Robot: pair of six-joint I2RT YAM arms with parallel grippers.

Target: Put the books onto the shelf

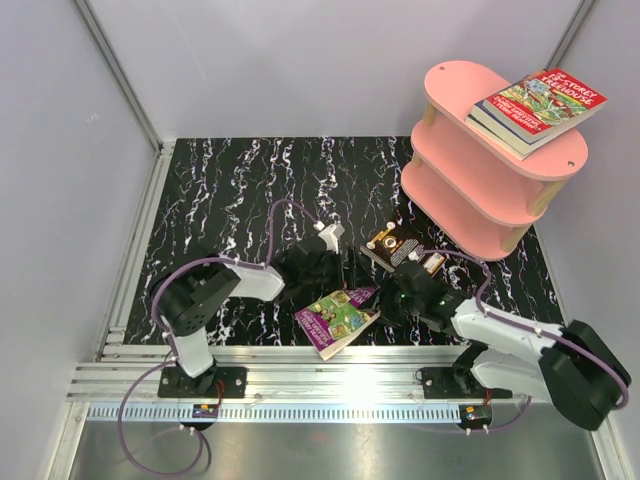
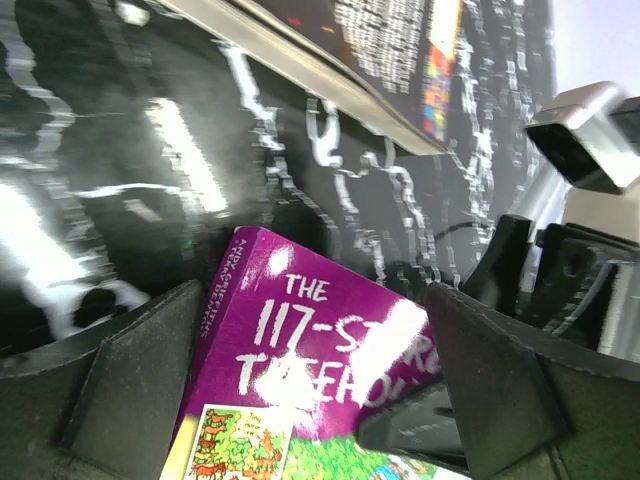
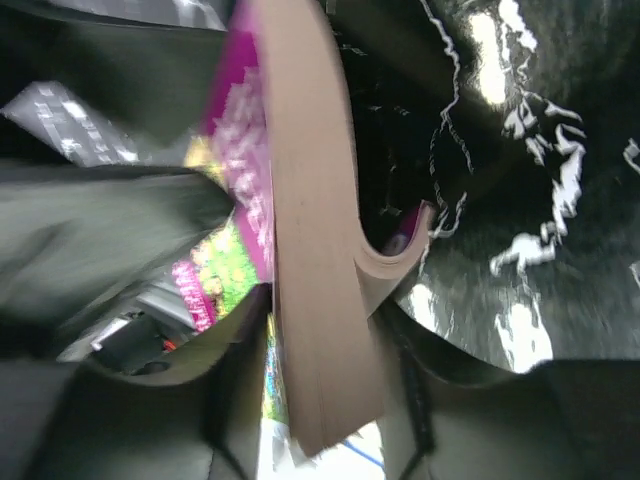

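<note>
Finding one: my right gripper (image 3: 320,395) is about half open and set around one edge of the purple book (image 1: 338,318). In the right wrist view the book's pale page block stands between my two fingers (image 3: 150,400), with a finger close against each side. I cannot tell whether they actually pinch it. One cover curls away from the pages just beside the far finger.

Finding two: my left gripper (image 2: 315,390) is wide open and holds nothing. In its wrist view the purple book's spine corner and title lie between the two fingers, touching neither. My right gripper's dark fingers show at the right of that view, at the book's far side.

Finding three: the purple book lies cover up on the black marbled table (image 1: 230,200), near its front edge and between my two arms. Whether any part of it is off the surface I cannot tell.

Finding four: the black book (image 1: 392,247) lies flat on the table just beyond my right gripper, near the foot of the shelf (image 1: 455,85) but apart from it.

Finding five: the pink shelf stands at the far right of the table. On its top board the red book (image 1: 540,100) lies on a dark-edged book (image 1: 505,132), and both overhang the board's right end. What shows of the two lower boards is bare.
</note>
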